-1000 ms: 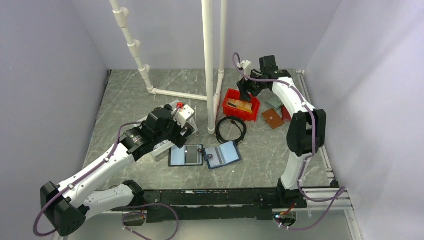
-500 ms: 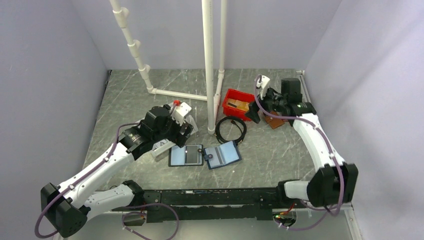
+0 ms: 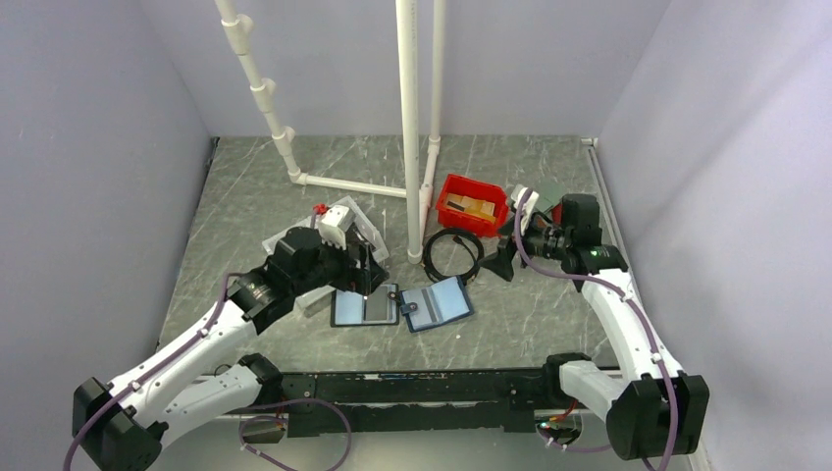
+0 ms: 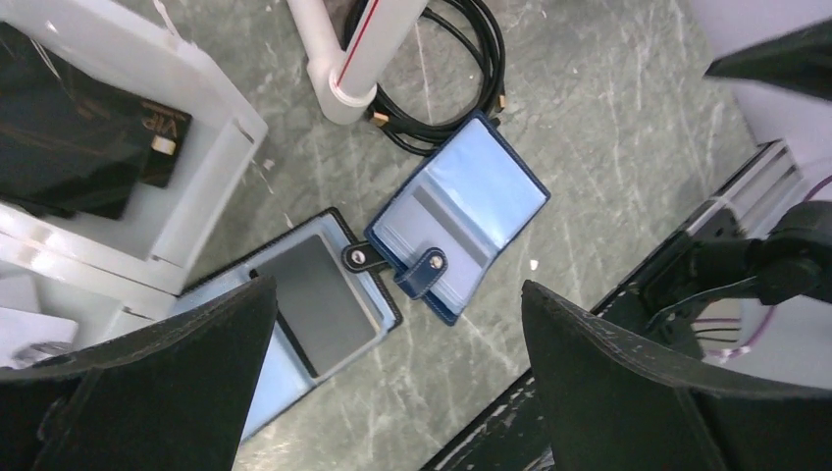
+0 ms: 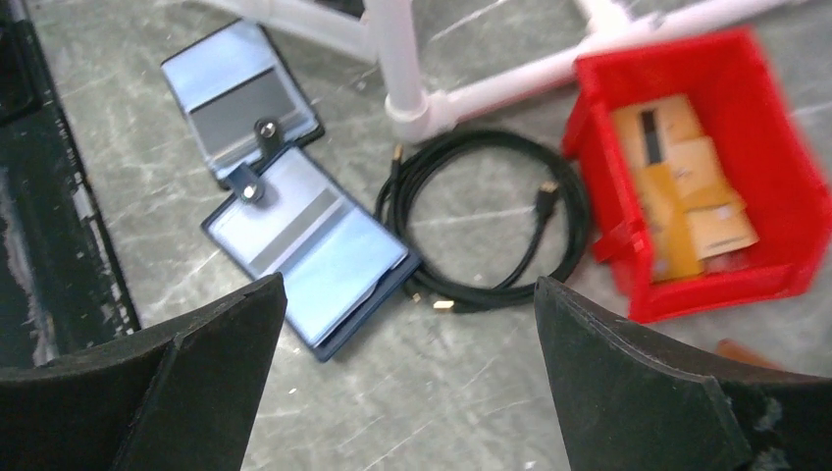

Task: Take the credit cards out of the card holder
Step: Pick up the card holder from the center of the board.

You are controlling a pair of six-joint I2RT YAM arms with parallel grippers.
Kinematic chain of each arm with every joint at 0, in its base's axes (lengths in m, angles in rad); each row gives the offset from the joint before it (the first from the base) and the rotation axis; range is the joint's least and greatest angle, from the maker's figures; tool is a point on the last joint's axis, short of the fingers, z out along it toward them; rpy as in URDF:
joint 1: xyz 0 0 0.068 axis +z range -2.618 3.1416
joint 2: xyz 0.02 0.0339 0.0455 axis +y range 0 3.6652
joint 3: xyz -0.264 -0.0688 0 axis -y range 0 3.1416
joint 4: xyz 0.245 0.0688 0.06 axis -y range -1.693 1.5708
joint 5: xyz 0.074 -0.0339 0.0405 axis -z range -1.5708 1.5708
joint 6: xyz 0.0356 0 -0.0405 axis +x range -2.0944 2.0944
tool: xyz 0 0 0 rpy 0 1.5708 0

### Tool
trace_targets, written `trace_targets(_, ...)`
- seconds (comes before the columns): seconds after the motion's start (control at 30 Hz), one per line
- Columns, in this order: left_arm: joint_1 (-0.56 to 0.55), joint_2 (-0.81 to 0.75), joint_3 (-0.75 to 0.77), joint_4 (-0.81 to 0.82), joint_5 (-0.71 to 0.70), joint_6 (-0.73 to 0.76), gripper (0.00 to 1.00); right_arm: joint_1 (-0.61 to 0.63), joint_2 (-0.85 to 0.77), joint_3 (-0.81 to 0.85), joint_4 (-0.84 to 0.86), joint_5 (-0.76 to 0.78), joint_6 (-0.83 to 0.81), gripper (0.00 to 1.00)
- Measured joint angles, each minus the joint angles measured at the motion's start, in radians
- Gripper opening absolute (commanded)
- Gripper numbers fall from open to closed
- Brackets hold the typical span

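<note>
Finding one: the card holder (image 4: 461,211) lies open and flat on the counter (image 3: 255,196), light-blue pockets up and its tab (image 4: 422,273) unfastened. We judge that it lies this way so the pockets can be reached from above. It sits just beside a black-edged folio (image 4: 314,314), also open, and the two touch or nearly touch at the tab. A coiled cable (image 4: 461,69) lies just behind the holder, at the foot of a white pipe (image 4: 343,59).

Finding two: gold-orange cards (image 5: 677,186) lie loose in a red bin (image 5: 785,196) beyond the cable. We take the bin to be where the cards are dropped. A grey band shows across the middle of the holder. We cannot tell whether that is a card inside or only the lining, so we cannot say how much of the task is left.

Finding three: the left end effector (image 4: 395,285) hangs over the holder and the folio with its fingers spread wide and nothing between them. We read this as a stance for coming down on the holder, perhaps to pin it.

Finding four: the right end effector (image 5: 408,282) is likewise wide and empty. It stands above the counter near the cable, between bin and holder, and looks down on the holder.

Risk noted: the folio is close enough to be taken for the holder.
</note>
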Motion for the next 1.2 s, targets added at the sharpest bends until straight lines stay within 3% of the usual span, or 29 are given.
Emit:
trace_targets(0.27, 0.000, -0.071, -0.186, 0.144, 0.032, -0.262, 0.99, -0.033, -0.003, -0.077, 0.020, -0.091, 0.037, 1.00)
trace_targets(0.4, 0.000, -0.062, -0.268, 0.233, 0.069, -0.383, 0.90, -0.032, 0.012, -0.077, 0.029, -0.137, 0.056, 1.00)
trace_targets(0.53, 0.000, -0.013, -0.343, 0.399, 0.142, -0.506, 0.82, -0.004, 0.044, -0.082, 0.030, -0.155, 0.060, 1.00)
trace_targets(0.67, -0.021, 0.090, -0.405, 0.565, 0.195, -0.612, 0.81, 0.081, 0.062, -0.093, 0.026, -0.137, 0.026, 1.00)
trace_targets(0.87, -0.171, 0.230, -0.339, 0.563, 0.144, -0.647, 0.74, 0.196, 0.115, -0.103, 0.021, -0.050, -0.053, 1.00)
trace_targets(1.03, -0.267, 0.322, -0.177, 0.461, 0.024, -0.665, 0.58, 0.239, 0.178, -0.103, 0.022, 0.014, -0.063, 0.97)
trace_targets(1.2, -0.296, 0.405, -0.126, 0.408, -0.051, -0.717, 0.52, 0.255, 0.249, -0.095, 0.021, 0.080, -0.040, 0.77)
